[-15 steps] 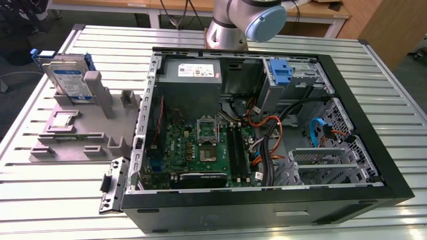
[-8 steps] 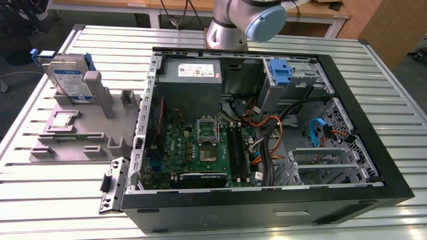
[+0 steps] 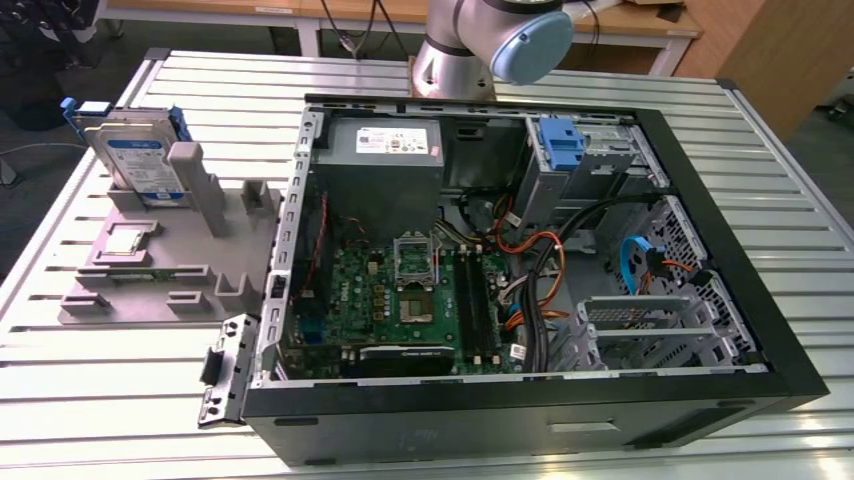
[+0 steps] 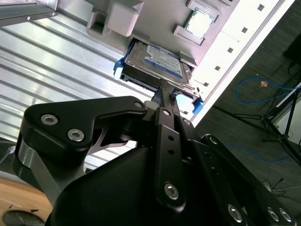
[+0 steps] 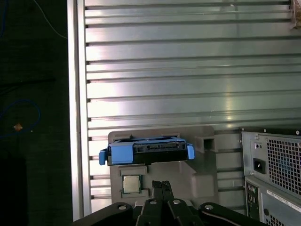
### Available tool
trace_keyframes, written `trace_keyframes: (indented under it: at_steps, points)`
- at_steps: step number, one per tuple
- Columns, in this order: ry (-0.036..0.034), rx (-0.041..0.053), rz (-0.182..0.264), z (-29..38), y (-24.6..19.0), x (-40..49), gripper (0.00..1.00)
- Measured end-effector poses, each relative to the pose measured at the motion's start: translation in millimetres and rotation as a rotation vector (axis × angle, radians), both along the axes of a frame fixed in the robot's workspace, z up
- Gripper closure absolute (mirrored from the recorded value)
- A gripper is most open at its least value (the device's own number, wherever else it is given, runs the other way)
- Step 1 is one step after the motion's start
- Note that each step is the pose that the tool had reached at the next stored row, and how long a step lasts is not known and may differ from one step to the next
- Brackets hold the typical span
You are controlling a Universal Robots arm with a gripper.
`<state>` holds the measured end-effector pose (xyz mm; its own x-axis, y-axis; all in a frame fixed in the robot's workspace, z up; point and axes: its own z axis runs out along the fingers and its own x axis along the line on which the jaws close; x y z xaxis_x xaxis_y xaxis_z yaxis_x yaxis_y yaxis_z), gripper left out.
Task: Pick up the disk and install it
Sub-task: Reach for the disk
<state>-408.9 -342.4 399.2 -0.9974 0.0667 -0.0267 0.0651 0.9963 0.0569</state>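
Disk: stood on edge in the grey holder on the slatted table, to the exterior view's left of the open computer case.
My gripper: closed on nothing, aimed at the disk but clear of it.
Handling: I judged it rigid, dense, shock-sensitive, with slippery metal faces.
Hold: I judged the blue carrier frame's opposite edges safest, not the label.
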Motion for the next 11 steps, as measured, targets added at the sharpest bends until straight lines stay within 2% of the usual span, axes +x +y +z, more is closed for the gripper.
trace_keyframes:
  at_steps: [6, 11]
  points:
    - [-0.0003, 0.0002, 0.0, -0.5, 0.0, 0.0, 0.89]
    - [0.0, 0.0001, 0.0, -6.0, 0.0, 0.0, 0.89]
